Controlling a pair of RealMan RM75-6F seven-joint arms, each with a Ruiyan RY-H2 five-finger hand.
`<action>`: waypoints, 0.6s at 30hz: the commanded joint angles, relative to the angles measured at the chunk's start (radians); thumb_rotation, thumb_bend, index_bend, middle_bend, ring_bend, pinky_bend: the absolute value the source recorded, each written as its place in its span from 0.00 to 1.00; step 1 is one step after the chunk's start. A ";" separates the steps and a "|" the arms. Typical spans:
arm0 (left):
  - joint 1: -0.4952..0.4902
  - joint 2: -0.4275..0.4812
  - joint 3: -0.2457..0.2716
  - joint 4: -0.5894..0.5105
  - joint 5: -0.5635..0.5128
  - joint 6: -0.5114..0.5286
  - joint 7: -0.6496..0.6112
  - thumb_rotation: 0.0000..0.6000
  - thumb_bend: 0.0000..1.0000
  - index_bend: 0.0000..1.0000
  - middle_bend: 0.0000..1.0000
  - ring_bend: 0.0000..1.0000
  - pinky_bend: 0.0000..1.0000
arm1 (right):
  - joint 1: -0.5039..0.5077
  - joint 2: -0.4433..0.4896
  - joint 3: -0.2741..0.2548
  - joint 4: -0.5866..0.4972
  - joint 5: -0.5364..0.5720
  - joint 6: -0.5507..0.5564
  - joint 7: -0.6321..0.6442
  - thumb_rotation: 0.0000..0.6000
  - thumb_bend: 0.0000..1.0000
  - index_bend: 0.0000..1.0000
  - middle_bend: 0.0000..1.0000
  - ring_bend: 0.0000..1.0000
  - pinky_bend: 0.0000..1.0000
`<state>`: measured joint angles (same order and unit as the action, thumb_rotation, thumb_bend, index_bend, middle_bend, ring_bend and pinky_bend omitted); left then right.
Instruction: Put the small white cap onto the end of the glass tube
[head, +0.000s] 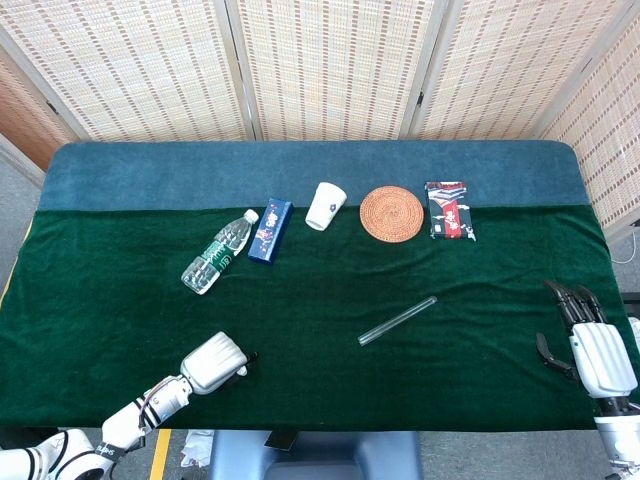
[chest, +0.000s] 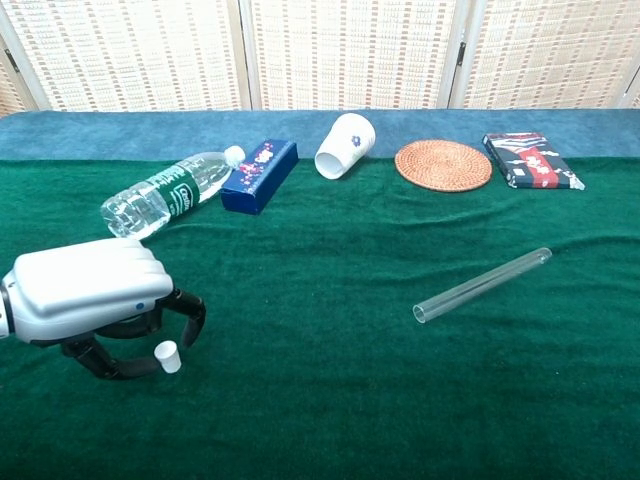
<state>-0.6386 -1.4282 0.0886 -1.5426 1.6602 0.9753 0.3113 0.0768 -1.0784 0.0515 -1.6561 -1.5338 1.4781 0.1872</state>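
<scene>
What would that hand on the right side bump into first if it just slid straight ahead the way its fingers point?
Probably nothing. The right hand points up the green cloth, well clear of the glass tube. The patterned packet lies off to its left, not in line.

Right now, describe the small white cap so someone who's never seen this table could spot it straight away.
Start at the green cloth table and go to its near left corner, where the left hand hovers. The small white cap stands on the cloth at the hand's curled fingertips. It is much the smallest white thing here, far smaller than the tipped paper cup at the back.
</scene>
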 joint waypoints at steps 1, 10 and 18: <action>0.001 -0.001 0.000 0.001 -0.001 0.001 0.000 1.00 0.39 0.50 1.00 0.87 0.80 | 0.000 0.001 0.000 0.000 0.000 0.000 0.000 1.00 0.55 0.04 0.15 0.13 0.05; 0.003 -0.005 0.001 0.006 -0.005 0.005 -0.005 1.00 0.40 0.52 1.00 0.87 0.80 | 0.003 0.001 0.000 -0.001 -0.001 -0.003 0.001 1.00 0.55 0.04 0.15 0.13 0.05; 0.004 -0.010 0.004 0.012 -0.004 0.007 -0.010 1.00 0.40 0.52 1.00 0.87 0.80 | 0.001 0.001 -0.001 -0.001 -0.001 -0.003 0.002 1.00 0.55 0.04 0.15 0.13 0.05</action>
<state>-0.6344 -1.4378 0.0919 -1.5312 1.6559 0.9821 0.3021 0.0781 -1.0777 0.0508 -1.6569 -1.5344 1.4754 0.1889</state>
